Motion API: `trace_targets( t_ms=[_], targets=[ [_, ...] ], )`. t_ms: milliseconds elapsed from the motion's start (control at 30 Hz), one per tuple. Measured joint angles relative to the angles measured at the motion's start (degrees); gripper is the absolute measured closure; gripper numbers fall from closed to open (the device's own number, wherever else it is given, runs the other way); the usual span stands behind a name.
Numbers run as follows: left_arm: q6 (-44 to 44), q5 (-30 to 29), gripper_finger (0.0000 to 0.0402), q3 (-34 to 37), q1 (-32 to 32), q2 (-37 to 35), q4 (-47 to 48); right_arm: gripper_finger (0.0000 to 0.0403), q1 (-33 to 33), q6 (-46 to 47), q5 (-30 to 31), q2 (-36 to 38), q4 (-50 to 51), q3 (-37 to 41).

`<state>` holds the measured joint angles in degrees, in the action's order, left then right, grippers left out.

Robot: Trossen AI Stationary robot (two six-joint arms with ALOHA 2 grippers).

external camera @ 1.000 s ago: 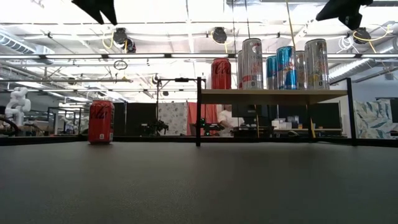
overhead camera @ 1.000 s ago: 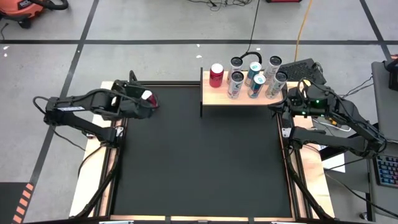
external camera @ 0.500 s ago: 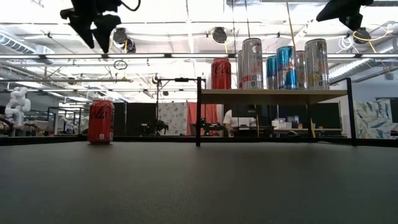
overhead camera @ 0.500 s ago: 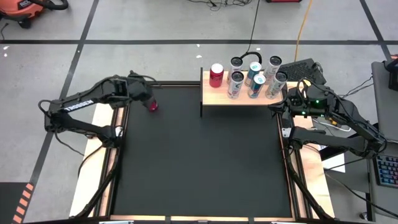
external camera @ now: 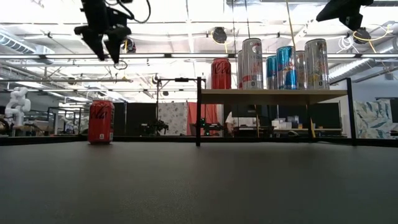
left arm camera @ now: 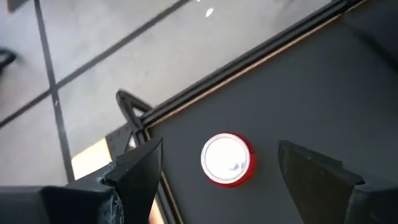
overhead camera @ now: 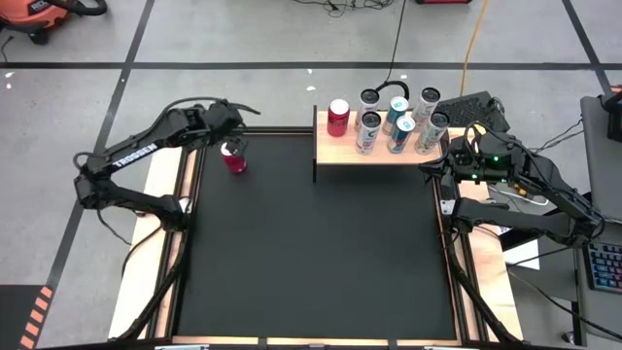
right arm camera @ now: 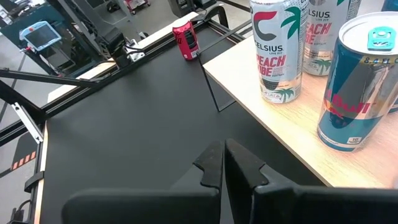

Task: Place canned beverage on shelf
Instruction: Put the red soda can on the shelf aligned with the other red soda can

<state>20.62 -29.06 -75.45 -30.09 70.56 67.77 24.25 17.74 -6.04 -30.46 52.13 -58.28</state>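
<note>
One red can (overhead camera: 234, 161) stands upright on the black table (overhead camera: 311, 253) near its far left corner, well apart from the shelf (overhead camera: 381, 148), which carries another red can (overhead camera: 338, 117) and a cluster of taller cans (overhead camera: 398, 122). The left gripper (external camera: 108, 45) hangs above the lone can without touching it, jaws spread wide and empty. The right gripper (right arm camera: 224, 163) waits by the shelf's right end, fingers pressed together on nothing
</note>
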Motion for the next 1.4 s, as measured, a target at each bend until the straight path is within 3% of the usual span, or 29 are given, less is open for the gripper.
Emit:
trace_targets(
  t_ms=[400,533,1100,1400],
  targets=[
    [-3.02,-2.25,0.0091,0.03,-5.47,7.26,-1.51,0.0403,0.00,0.00,0.00,0.00,0.00,0.00],
    [-10.70,6.58,0.0091,0.03,-5.71,7.23,-3.95,0.0403,0.00,0.00,0.00,0.00,-0.02,-0.02],
    [-18.15,16.90,0.0091,0.04,-8.19,7.21,1.03,0.0403,0.00,-0.42,0.00,0.02,-0.02,-0.02],
    [-22.79,24.11,0.0091,5.80,-8.19,7.26,-2.53,0.0403,0.01,-0.42,0.00,0.02,-0.02,-0.02]
  ],
)
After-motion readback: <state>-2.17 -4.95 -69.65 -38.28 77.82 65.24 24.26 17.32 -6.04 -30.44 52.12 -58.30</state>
